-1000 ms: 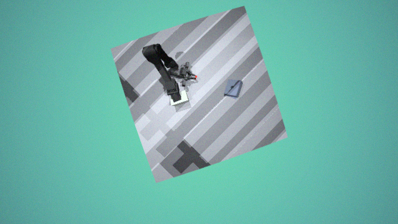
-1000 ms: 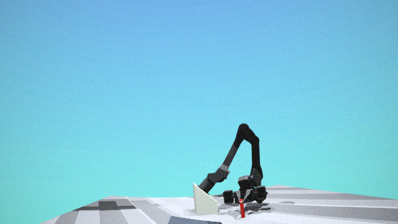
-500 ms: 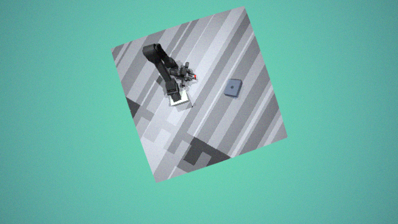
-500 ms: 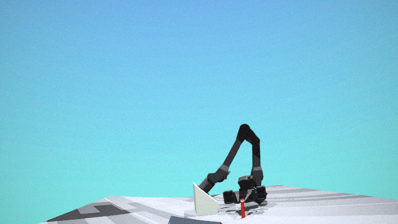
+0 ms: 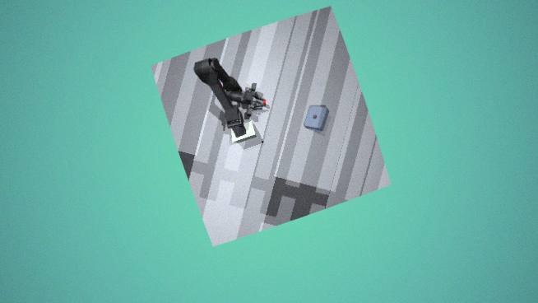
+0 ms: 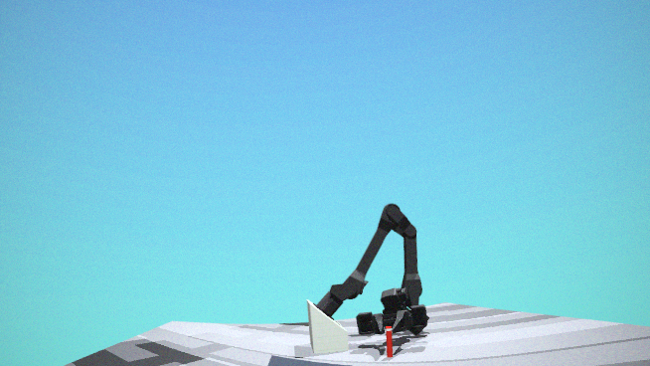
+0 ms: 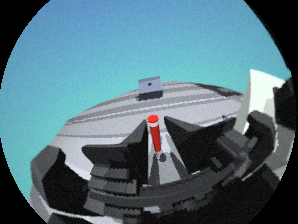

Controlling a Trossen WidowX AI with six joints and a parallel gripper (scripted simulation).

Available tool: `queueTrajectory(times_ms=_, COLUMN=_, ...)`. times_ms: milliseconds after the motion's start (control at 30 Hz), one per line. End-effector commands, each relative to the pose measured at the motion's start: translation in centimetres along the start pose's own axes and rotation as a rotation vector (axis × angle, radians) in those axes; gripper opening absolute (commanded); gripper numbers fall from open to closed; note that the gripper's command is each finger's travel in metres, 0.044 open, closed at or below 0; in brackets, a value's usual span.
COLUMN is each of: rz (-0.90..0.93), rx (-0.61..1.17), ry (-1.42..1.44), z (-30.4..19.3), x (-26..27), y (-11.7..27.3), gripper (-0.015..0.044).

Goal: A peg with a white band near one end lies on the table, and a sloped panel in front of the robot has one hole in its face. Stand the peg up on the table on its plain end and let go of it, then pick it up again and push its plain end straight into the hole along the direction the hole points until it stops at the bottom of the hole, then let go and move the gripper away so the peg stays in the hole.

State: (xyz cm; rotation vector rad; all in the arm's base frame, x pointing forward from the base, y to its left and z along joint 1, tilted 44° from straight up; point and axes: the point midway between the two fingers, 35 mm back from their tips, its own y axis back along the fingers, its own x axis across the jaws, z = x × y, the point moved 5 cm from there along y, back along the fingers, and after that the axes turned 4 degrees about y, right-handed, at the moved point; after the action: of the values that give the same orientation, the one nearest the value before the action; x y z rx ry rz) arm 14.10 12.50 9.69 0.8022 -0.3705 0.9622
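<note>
The red peg (image 5: 264, 102) (image 6: 390, 344) (image 7: 156, 138) stands upright on the table (image 6: 239, 343), plain end down, with its white band near the top. My gripper (image 6: 389, 329) (image 7: 155, 120) is open, with a finger on each side of the peg's upper part. In the wrist view a gap shows beside the peg; light contact with one finger cannot be ruled out. The blue-grey sloped panel (image 5: 321, 123) (image 7: 144, 89) stands apart from the peg, and its one dark hole (image 5: 314, 116) (image 7: 149, 84) is visible and empty. Only the panel's top edge (image 6: 303, 362) shows in the exterior view.
A pale wedge-shaped block (image 5: 249, 132) (image 6: 329, 335) (image 7: 256, 95) stands beside the arm, on the other side of the gripper from open table. It is close to the gripper's side in the wrist view. Striped patterns and dark shadows cross the table.
</note>
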Motion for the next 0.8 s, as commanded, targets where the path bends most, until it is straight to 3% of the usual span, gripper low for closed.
queueTrajectory(times_ms=0, rz=0.0, rx=0.0, ry=0.001, z=0.01, x=0.0, y=-0.01, gripper=0.013)
queueTrajectory(times_ms=267, rz=0.0, rx=0.0, ry=0.001, z=0.01, x=0.0, y=-0.01, gripper=0.013)
queueTrajectory(times_ms=667, rz=0.0, rx=0.0, ry=0.001, z=0.01, x=0.0, y=-0.01, gripper=0.044)
queueTrajectory(times_ms=767, rz=0.0, rx=0.0, ry=0.001, z=0.01, x=0.0, y=-0.01, gripper=0.044)
